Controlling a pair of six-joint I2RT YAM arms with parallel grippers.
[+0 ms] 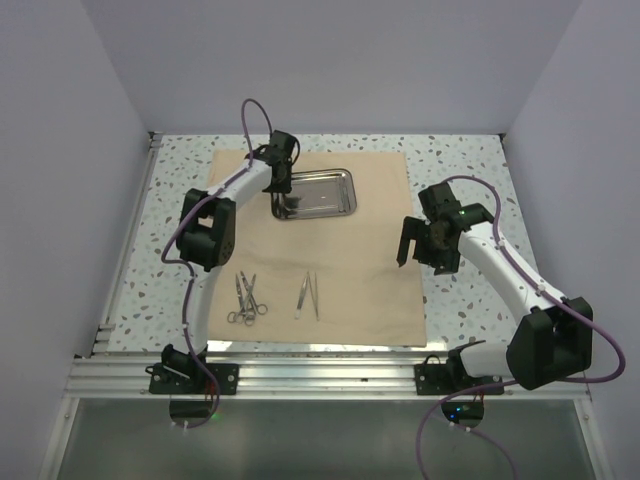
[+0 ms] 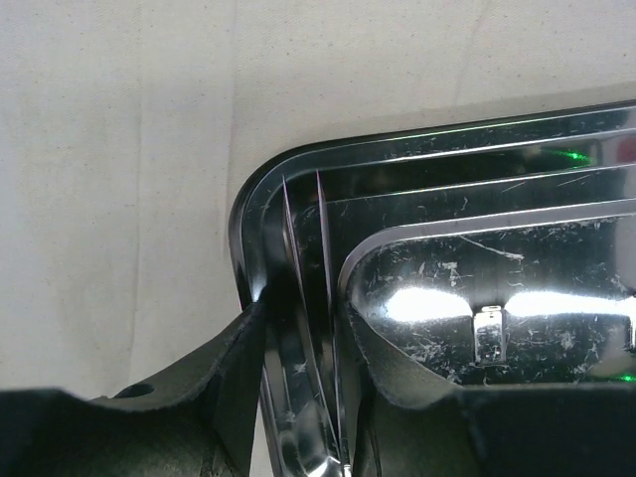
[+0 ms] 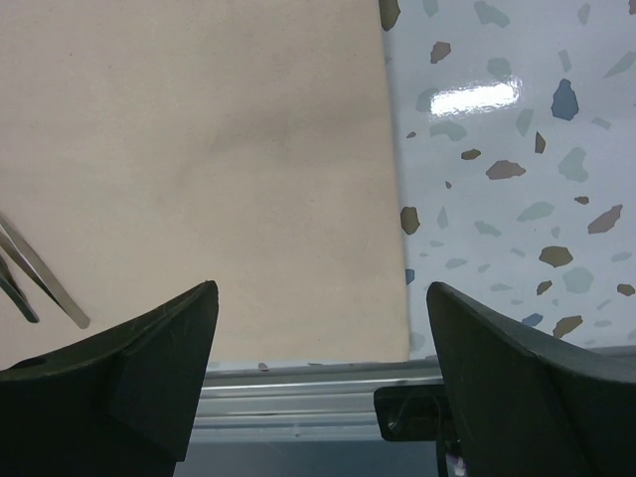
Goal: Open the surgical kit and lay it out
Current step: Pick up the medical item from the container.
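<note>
The tan cloth wrap (image 1: 350, 260) lies spread flat on the table. The steel tray (image 1: 318, 192) sits on its far part. My left gripper (image 1: 277, 193) is at the tray's left end; in the left wrist view it (image 2: 301, 310) is part open over the tray's rim (image 2: 298, 229), one finger outside and one inside. Forceps (image 1: 245, 298) and tweezers (image 1: 308, 295) lie on the cloth's near part. My right gripper (image 1: 416, 250) hangs open and empty over the cloth's right edge; in the right wrist view it (image 3: 320, 293) is above the cloth (image 3: 199, 149), with the tweezers' tips (image 3: 40, 278) at the left.
The speckled terrazzo table (image 1: 460, 170) surrounds the cloth and shows in the right wrist view (image 3: 497, 149). An aluminium rail (image 1: 320, 375) runs along the near edge. White walls enclose the left, far and right sides.
</note>
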